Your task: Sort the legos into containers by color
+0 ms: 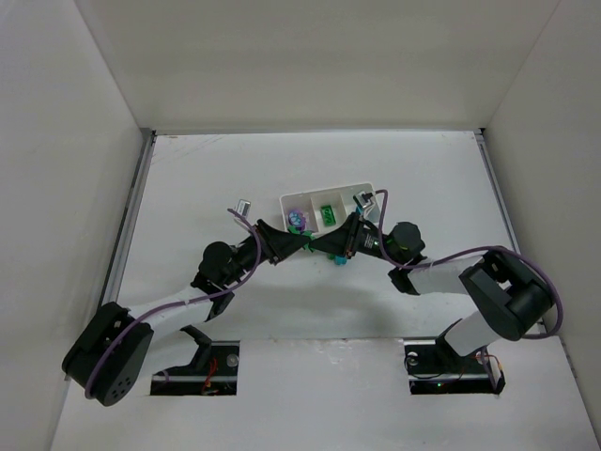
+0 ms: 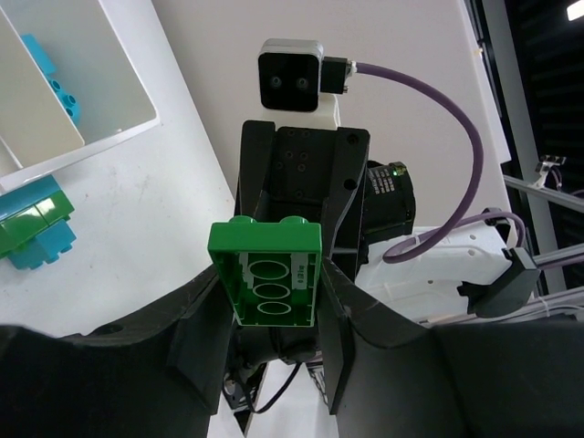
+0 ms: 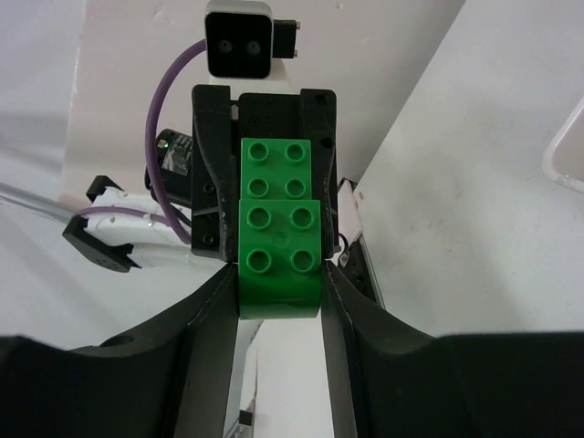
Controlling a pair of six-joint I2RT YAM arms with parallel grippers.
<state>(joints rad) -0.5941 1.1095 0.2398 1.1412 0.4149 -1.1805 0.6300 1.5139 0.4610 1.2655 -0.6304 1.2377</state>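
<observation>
Dark fingers (image 2: pixel 205 319) of the left gripper (image 2: pixel 271 297) are filling the bottom of the left wrist view and are clamping a green brick (image 2: pixel 269 274) at frame centre, its hollow underside facing the lens. Seen from the right wrist, the right gripper (image 3: pixel 278 287) is pinching the studded side of the same brick between its own jaws, so both arms are gripping it at once, above the table and outside the tray. From above, the two grippers are meeting nose to nose at frame centre, just below the white tray (image 2: pixel 105 68). Purple pieces (image 1: pixel 297 218) are sitting in its left compartment, a green piece (image 1: pixel 329 214) in the middle one, and a cyan brick (image 2: pixel 53 78) in the right one. A green-and-cyan stack (image 2: pixel 32 228) is lying on the table just beside the tray.
</observation>
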